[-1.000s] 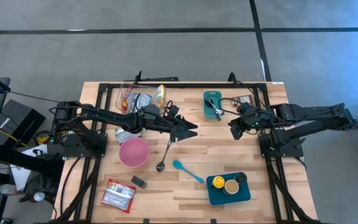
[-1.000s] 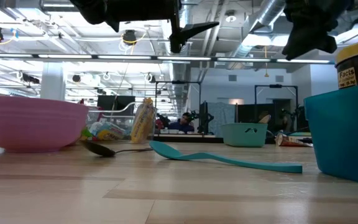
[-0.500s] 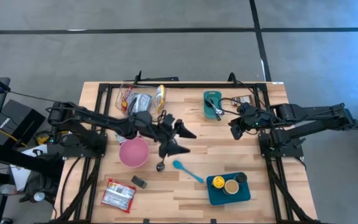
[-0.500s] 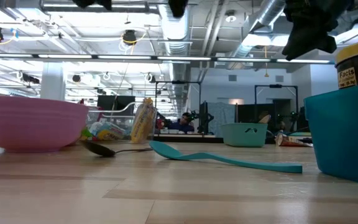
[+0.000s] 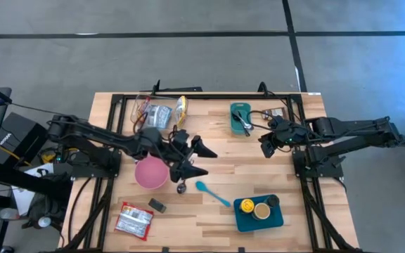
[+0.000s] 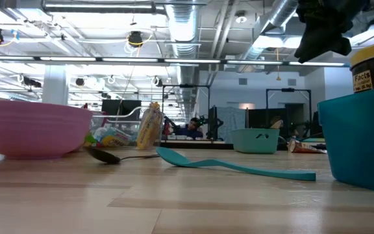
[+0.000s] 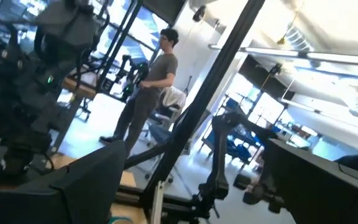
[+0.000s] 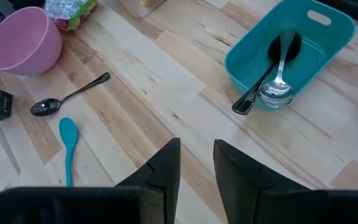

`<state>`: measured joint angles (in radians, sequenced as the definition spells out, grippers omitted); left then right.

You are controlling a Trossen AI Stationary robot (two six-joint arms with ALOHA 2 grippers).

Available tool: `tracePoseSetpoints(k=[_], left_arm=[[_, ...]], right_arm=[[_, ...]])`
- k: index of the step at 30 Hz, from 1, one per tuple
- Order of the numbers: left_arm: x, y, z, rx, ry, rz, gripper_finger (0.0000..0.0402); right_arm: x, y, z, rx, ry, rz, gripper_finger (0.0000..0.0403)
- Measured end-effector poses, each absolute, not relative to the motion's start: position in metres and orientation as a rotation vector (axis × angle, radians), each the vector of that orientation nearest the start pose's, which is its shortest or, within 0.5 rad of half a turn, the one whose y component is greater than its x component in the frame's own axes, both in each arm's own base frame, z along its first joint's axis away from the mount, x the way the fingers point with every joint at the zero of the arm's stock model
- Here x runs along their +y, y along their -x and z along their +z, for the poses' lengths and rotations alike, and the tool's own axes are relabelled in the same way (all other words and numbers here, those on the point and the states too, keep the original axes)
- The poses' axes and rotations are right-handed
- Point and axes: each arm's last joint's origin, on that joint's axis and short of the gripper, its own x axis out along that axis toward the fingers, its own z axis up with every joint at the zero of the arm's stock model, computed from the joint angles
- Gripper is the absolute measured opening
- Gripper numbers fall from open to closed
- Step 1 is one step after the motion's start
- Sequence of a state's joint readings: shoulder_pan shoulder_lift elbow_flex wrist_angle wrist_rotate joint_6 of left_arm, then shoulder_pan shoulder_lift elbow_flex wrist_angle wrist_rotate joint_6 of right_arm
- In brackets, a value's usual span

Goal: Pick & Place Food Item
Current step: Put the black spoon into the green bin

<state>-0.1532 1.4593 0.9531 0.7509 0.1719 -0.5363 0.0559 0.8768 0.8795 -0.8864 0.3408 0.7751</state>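
Note:
My left gripper hangs open and empty above the table's middle, beside the pink bowl and over the handle of a metal spoon. Its wrist view looks level into the room between the two fingers. Food packets and a yellow bag lie at the far left. A red-and-white packet lies flat at the near left. My right gripper waits high over the right side, near the teal bin, its fingers a narrow gap apart with nothing between them.
A teal spoon lies near the middle. A teal tray with jars stands at the near right, and a small dark box sits near the red packet. The teal bin holds cutlery. A person stands in the room beyond.
My left gripper has drawn back toward the table's left and near edge, toward the pink bowl. It has risen out of the low view and rolled about its own axis. It stays empty.

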Motion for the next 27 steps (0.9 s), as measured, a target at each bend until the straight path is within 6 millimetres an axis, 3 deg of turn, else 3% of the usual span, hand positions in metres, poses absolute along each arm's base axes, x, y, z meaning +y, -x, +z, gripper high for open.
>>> tracePoseSetpoints(k=[15,20,27], left_arm=[[-0.05,-0.303,0.35,-0.26,0.555,-0.377,0.0379],[-0.046,-0.302,0.341,-0.164,0.578,-0.141,0.0365],[-0.039,-0.299,0.319,0.03,0.618,0.15,0.0306]], right_arm=[[-0.001,-0.157,0.294,0.712,-0.546,-0.582,0.0091],[-0.001,-0.157,0.294,0.712,-0.546,-0.582,0.0091],[-0.001,-0.157,0.294,0.712,-0.546,-0.582,0.0091]])
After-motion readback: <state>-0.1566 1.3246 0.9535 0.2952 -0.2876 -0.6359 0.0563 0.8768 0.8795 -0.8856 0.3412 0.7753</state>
